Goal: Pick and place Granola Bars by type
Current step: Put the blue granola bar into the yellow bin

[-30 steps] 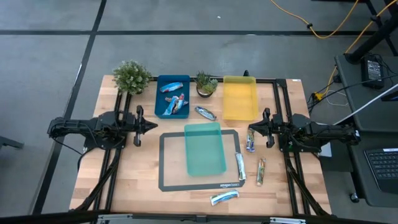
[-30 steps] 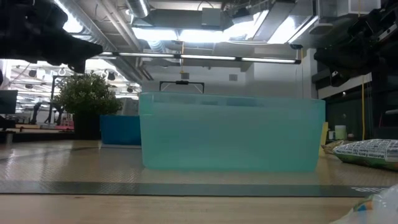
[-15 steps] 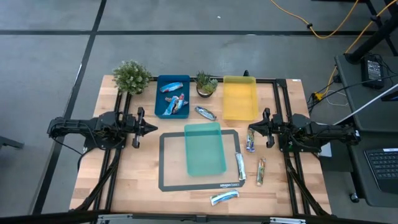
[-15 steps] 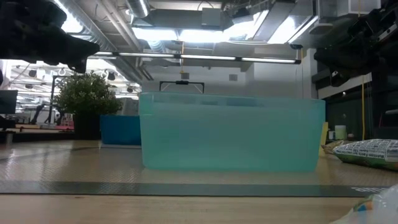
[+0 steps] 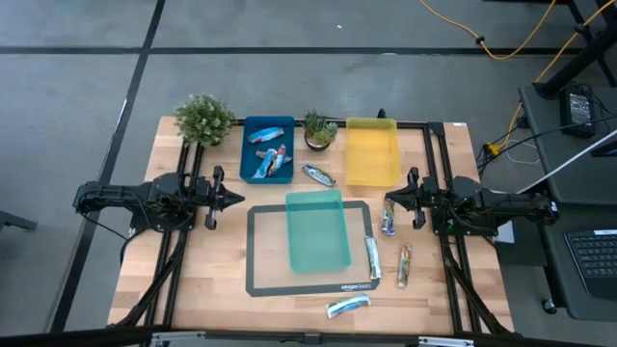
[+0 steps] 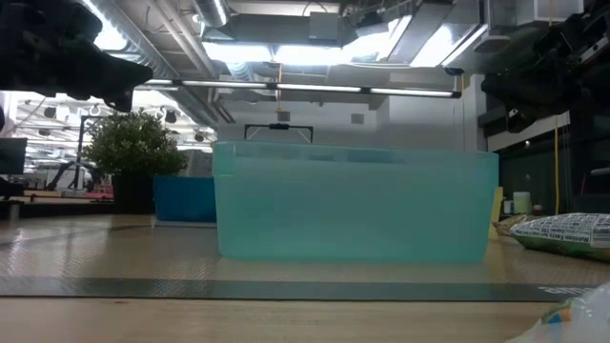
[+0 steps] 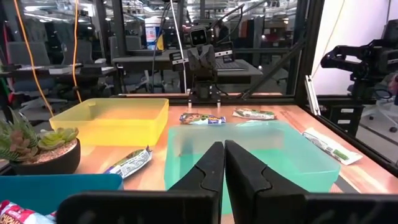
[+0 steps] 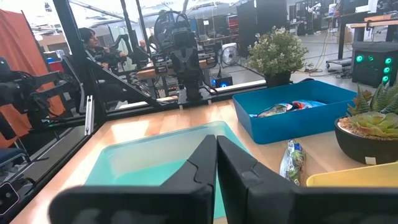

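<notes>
Blue-orange granola bars (image 5: pixel 270 162) lie in the blue tray (image 5: pixel 249 149). A silvery bar (image 5: pixel 318 174) lies flat on the wood between the blue tray and the yellow tray (image 5: pixel 372 151). Several more bars lie on the table to the right of and near the teal tray (image 5: pixel 318 229): one (image 5: pixel 388 220) close under the right gripper, one (image 5: pixel 371 257), one (image 5: pixel 404 265) and one (image 5: pixel 347 306). My left gripper (image 5: pixel 239 199) (image 7: pixel 224 144) is shut, hovering left of the teal tray. My right gripper (image 5: pixel 388 200) (image 8: pixel 216 138) is shut, hovering right of it.
The teal tray stands on a dark mat (image 5: pixel 260 280). Two potted plants (image 5: pixel 203 118) (image 5: pixel 319 128) stand at the far edge beside the blue tray. Black frame rails run along both sides of the table. A person (image 8: pixel 90 38) sits in the room beyond.
</notes>
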You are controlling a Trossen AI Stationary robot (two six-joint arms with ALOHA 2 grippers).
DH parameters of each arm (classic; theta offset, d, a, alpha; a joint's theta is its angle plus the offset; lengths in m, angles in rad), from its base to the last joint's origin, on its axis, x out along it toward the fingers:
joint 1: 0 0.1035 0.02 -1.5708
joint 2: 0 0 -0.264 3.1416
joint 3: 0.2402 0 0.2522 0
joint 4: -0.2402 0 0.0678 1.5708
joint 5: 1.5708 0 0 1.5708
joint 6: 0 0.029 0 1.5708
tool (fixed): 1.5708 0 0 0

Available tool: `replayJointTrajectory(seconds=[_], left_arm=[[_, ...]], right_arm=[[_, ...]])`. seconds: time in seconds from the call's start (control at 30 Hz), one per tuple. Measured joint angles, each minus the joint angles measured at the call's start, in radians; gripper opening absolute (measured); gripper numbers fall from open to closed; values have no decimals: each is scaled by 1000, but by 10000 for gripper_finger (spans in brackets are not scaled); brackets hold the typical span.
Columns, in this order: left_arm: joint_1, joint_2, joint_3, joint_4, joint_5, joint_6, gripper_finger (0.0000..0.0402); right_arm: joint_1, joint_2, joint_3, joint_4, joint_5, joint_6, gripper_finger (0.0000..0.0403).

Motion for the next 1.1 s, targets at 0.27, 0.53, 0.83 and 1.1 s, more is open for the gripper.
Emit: replayJointTrajectory(seconds=[0.27,0.53,0.83,1.1], left_arm=[[0,0,0,1,0,0,2],[0,0,0,1,0,0,7],[0,0,0,3,0,0,2],[0,0,0,3,0,0,7]], right_arm=[[0,0,0,1,0,2,16],[0,0,0,15,10,15,16],[-1,1,21,-31,45,55,23],[0,55,297,-298,134,-26,119]])
